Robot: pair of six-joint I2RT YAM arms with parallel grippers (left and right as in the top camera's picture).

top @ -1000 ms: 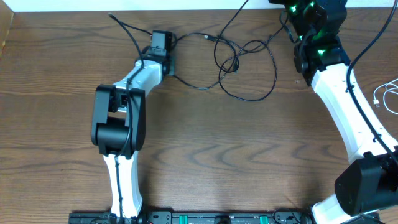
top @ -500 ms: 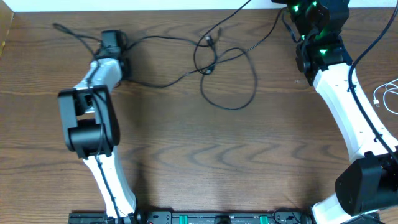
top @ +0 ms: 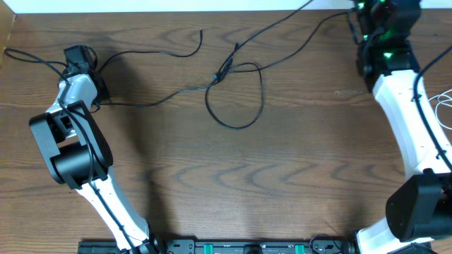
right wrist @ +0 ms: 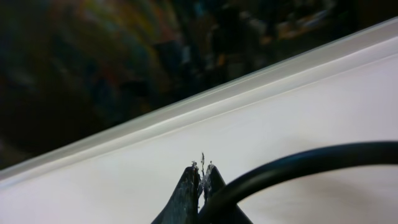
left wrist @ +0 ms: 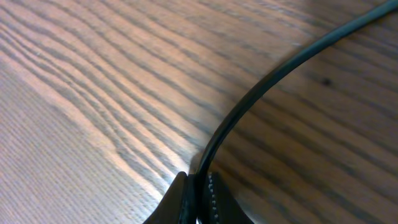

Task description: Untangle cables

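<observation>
Left wrist: my left pincer [left wrist: 195, 198] is clenched, its tips pressed together on a black cable [left wrist: 261, 87]. The cable leaves the tips and curves away up and to the right over the wood-grain bench [left wrist: 93, 93]. I cannot tell whether it rests on the wood or hangs just above it.

Right wrist: my right pincer [right wrist: 200, 173] is likewise clenched, and its tips meet with no gap. A black cable [right wrist: 311, 158] arcs in from the right edge down to the base of the fingers, where it appears nipped between them. Behind it lie a white surface and a dark, blurred background.

Overhead: the left pincer [top: 78, 58] sits at the far left corner of the bench. Black strands spread from it. One runs out to the left edge, one ends free near the far edge, and one crosses to a knot [top: 222, 70] toward the middle. A loop [top: 236, 95] lies flat on the near side of the knot. From the knot two strands run to the far right, one off the far edge and one toward my right arm [top: 399, 92] at the far right corner. A white cable [top: 443, 106] lies at the right edge beside that arm, well apart from the black strands.
</observation>
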